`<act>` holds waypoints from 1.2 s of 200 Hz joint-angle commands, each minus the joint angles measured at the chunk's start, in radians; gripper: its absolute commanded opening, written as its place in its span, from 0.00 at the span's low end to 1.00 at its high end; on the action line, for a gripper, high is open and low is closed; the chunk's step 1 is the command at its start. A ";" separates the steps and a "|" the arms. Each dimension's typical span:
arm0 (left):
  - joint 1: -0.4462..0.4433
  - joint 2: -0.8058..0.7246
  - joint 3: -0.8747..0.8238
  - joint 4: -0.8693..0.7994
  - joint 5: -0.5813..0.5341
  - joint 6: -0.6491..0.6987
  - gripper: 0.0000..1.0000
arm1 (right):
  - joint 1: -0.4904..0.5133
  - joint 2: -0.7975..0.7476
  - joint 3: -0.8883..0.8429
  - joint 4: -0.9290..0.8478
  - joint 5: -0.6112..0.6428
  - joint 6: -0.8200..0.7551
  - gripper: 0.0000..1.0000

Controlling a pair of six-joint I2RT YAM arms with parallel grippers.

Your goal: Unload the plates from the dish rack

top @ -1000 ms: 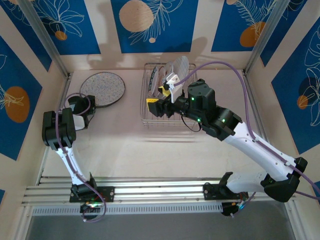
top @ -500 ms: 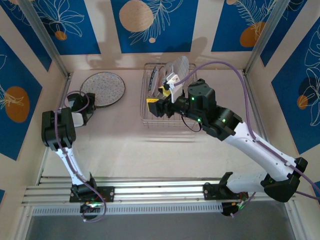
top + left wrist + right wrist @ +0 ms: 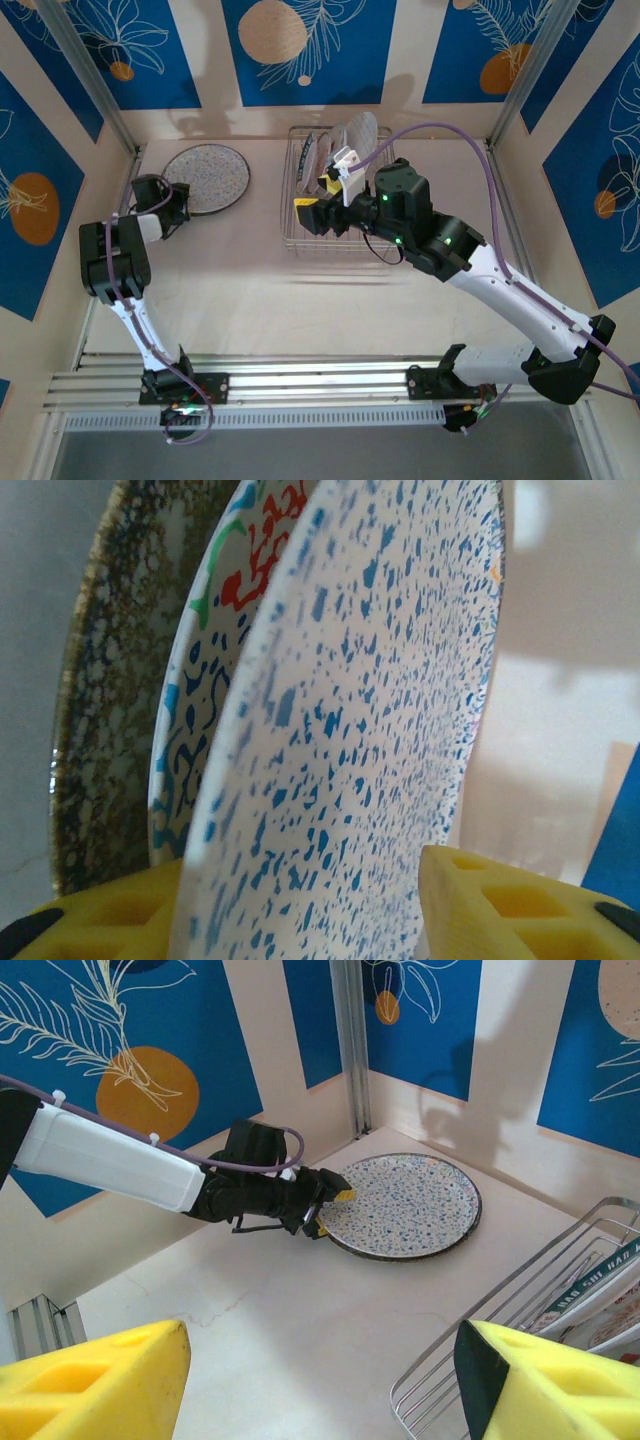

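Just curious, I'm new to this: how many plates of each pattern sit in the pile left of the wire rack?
White round ceramic plate with blue speckles: 1
White round plate with multicolour squiggles: 1
Olive-brown speckled round plate: 1
Total: 3

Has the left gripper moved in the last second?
Yes. The left gripper has tilted in place at the rim of the stacked plates.
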 commanded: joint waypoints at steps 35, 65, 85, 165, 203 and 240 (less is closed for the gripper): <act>0.019 -0.011 0.113 -0.266 -0.036 0.075 0.57 | 0.013 -0.034 0.013 -0.008 0.030 0.020 0.71; 0.020 0.005 0.169 -0.350 -0.036 0.094 0.59 | 0.018 -0.036 0.012 -0.008 0.033 0.022 0.72; 0.020 0.014 0.194 -0.393 -0.039 0.104 0.59 | 0.021 -0.036 0.012 -0.008 0.035 0.024 0.72; 0.019 0.031 0.247 -0.496 -0.051 0.122 0.65 | 0.030 -0.041 0.013 -0.013 0.047 0.026 0.72; 0.018 0.037 0.277 -0.536 -0.051 0.131 0.71 | 0.035 -0.044 0.012 -0.022 0.056 0.029 0.72; 0.019 0.054 0.314 -0.575 -0.040 0.125 0.74 | 0.037 -0.047 0.010 -0.026 0.058 0.036 0.72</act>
